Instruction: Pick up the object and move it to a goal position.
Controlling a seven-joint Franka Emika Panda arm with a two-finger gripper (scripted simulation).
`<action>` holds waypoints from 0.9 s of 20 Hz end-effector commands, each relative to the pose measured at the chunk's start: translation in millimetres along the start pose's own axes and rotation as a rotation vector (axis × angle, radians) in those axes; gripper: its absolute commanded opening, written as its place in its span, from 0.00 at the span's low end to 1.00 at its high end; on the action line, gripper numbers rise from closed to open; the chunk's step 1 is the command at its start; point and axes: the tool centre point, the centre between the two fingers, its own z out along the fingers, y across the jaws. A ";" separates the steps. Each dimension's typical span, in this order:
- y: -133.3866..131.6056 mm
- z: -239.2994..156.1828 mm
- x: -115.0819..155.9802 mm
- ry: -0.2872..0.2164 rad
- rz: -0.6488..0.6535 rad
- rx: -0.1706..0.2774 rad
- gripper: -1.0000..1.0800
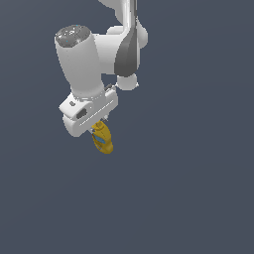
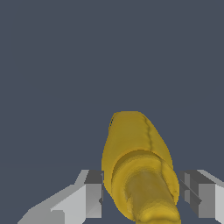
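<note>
The object, a small mustard-yellow squeeze bottle (image 1: 102, 140) with a blue label patch, hangs tilted below the white hand in the exterior view. My gripper (image 1: 99, 127) is shut on its upper part. In the wrist view the bottle (image 2: 133, 148) fills the gap between the two grey fingers (image 2: 93, 192), and its nozzle end points toward the camera. Both pads meet its sides. The gripper (image 2: 141, 194) holds it clear of the plain ground. No goal position is marked in either view.
The arm's white links (image 1: 79, 64) rise toward the top of the exterior view. Around them is only a uniform dark blue-grey surface (image 1: 188, 188), with no other objects or edges in view.
</note>
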 end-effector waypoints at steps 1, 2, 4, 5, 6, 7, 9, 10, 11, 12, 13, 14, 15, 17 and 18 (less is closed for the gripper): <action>10.3 -24.8 -1.6 0.004 0.000 -0.008 0.00; 14.1 -33.2 -2.6 0.004 0.000 -0.008 0.00; 21.9 -50.5 -4.5 0.004 0.000 -0.008 0.00; 25.8 -59.2 -5.4 0.004 0.000 -0.008 0.00; 29.6 -67.5 -6.3 0.004 0.000 -0.008 0.00; 33.3 -75.5 -7.1 0.004 0.000 -0.008 0.00; 40.4 -90.6 -8.7 0.004 0.000 -0.008 0.00; 43.7 -97.8 -9.4 0.004 0.000 -0.008 0.00; 47.0 -104.7 -10.1 0.004 0.000 -0.008 0.00; 50.2 -111.3 -10.7 0.004 0.000 -0.008 0.00; 53.2 -117.7 -11.3 0.004 0.000 -0.008 0.00; 56.2 -123.9 -11.9 0.004 0.000 -0.008 0.00; 59.1 -129.9 -12.5 0.004 0.000 -0.008 0.00; 64.7 -141.1 -13.4 0.004 0.000 -0.008 0.00; 67.2 -146.1 -13.9 0.004 0.000 -0.008 0.00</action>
